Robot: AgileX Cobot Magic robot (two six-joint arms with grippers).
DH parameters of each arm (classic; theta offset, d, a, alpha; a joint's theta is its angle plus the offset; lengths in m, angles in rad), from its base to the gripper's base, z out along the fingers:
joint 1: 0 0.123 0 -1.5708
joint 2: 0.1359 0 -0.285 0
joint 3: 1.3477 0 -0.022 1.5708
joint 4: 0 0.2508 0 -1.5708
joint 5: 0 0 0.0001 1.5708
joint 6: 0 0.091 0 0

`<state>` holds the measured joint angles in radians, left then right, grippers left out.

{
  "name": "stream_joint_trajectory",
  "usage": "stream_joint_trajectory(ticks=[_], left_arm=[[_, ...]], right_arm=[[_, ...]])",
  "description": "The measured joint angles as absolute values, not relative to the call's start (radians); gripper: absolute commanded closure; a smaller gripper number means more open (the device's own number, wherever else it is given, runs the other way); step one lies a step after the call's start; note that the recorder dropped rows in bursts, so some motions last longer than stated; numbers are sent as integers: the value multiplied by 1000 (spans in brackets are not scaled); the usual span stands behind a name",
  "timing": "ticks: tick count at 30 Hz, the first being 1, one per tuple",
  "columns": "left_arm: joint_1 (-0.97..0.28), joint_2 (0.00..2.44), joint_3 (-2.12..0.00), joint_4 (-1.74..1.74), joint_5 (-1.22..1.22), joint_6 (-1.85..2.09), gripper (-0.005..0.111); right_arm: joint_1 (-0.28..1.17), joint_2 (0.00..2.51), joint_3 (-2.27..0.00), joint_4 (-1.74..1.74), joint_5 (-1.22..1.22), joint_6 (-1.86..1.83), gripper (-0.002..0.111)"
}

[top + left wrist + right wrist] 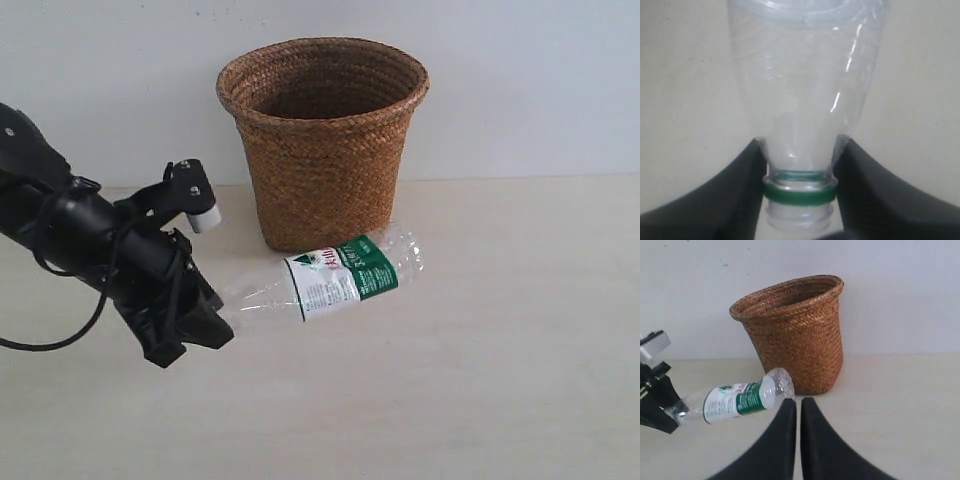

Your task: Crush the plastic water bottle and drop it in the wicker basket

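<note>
The plastic water bottle (340,278) is held up in the air in front of the wicker basket (325,150), its base end tilted up. My left gripper (212,315) is shut on its neck. In the left wrist view the black fingers (740,190) press both sides of the neck, at the green ring (800,196) and up onto the shoulder, and bare threads show below the ring with no cap in sight. The bottle (740,400) and basket (795,335) both appear in the right wrist view. My right gripper (798,401) is shut on nothing, well away from the bottle.
A pale wooden tabletop (480,380) runs back to a plain white wall (530,80) behind the basket. The left arm (70,230) with its cables fills the left of the exterior view. The right arm does not show there.
</note>
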<state>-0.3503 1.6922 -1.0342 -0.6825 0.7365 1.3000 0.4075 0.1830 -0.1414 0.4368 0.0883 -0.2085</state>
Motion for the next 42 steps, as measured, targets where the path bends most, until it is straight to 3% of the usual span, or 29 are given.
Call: stream_joint_trajectory(ticks=[5,11,17,19,23,25,27,32,34,35,36,42], left_arm=[[-350,1568,-1025,-636,795,1103,103],[-350,1382,-1052,-665,612,878,103],[-350,1390,-1292,-714,505,744,99],[-350,1479,-1411,-671,505,674,81],[-350,1696,-1622,-569,532,526,14],[-350,1781,-1712,-537,562,447,-3],[-350,1821,-1771,-494,597,355,0],[-350,1814,-1822,-334,723,194,32],[-350,1778,-1816,-308,795,176,60],[-350,1759,-1806,-308,814,170,89],[-349,1717,-1778,-306,835,164,102],[-336,1408,-1483,-305,689,107,103]], right_arm=[[407,171,-125,438,113,-207,108],[407,171,-123,456,117,-207,108],[407,171,-123,458,119,-199,108],[407,171,-123,458,119,-195,108],[407,171,-123,458,129,-171,108],[407,171,-123,461,139,-161,108],[407,171,-123,462,144,-153,108],[407,171,-123,463,150,-148,108],[407,171,-123,463,150,-148,108],[407,171,-123,463,150,-148,108],[407,171,-123,463,150,-148,108],[407,171,-123,463,150,-146,108]])
